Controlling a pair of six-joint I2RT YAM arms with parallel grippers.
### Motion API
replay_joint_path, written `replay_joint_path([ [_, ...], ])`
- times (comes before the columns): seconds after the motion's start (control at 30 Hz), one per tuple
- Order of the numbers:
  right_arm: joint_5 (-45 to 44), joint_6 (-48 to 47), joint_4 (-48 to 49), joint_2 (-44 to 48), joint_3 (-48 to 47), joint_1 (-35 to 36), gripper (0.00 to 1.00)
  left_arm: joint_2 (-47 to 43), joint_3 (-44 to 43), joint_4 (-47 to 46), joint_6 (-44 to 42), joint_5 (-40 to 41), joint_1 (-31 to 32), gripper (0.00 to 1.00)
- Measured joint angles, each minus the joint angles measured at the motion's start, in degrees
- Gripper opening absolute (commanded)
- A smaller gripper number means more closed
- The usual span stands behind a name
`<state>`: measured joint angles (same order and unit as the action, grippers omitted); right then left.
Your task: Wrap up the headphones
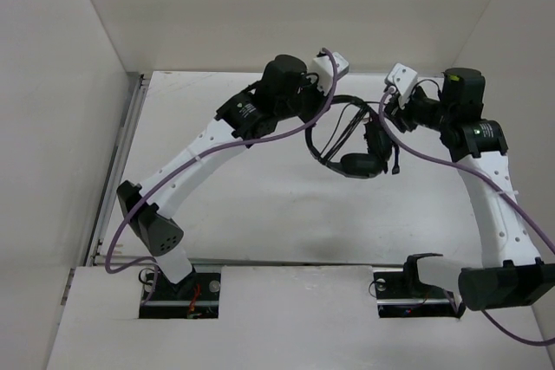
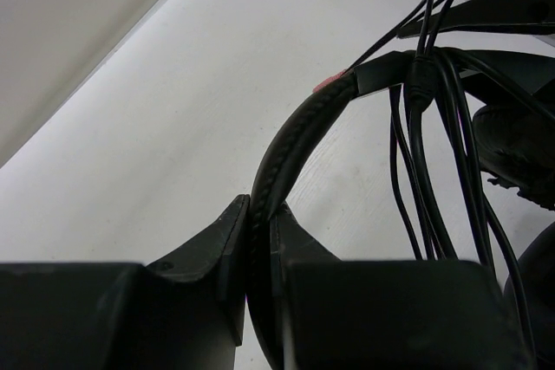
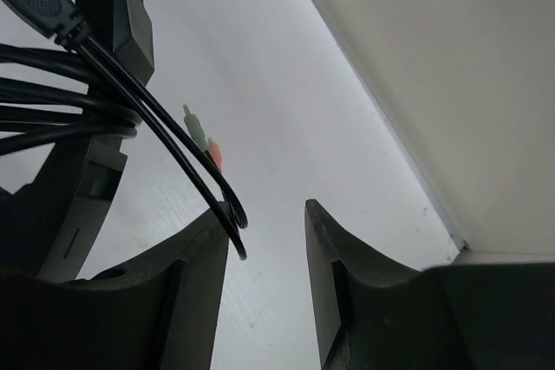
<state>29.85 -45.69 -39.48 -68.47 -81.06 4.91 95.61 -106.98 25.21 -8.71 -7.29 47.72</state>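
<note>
1. A robotics lab test cell, seen from above: a plain white bench [image 1: 260, 214] boxed in by bare white panels [image 1: 260, 6] at the back and both sides.
2. Two white-and-black robot arms, the left arm [image 1: 195, 158] and the right arm [image 1: 494, 214], are bolted at the bench's near edge.
3. Thick purple cables [image 1: 414, 153] trail along each arm.

Left arm [image 1: 199, 158] reaching to one o'clock, left gripper [image 2: 260, 214] clamped on headphones [image 2: 295, 140], right arm [image 1: 494, 201] toward eleven o'clock, right gripper [image 3: 267, 210] parted.
</note>
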Motion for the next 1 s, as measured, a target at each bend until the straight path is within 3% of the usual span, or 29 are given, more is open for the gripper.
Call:
replay_joint_path([
  [0.6, 17.1, 11.7, 3.8, 3.4, 5.3, -13.0, 0.46, -0.2, 4.0, -0.7, 1.5, -0.8, -6.7, 0.02],
  [1.0, 19.0, 36.9, 23.5, 13.9, 20.7, -14.3, 0.52, 2.7, 16.4, -11.6, 3.1, 4.1, -11.4, 0.02],
])
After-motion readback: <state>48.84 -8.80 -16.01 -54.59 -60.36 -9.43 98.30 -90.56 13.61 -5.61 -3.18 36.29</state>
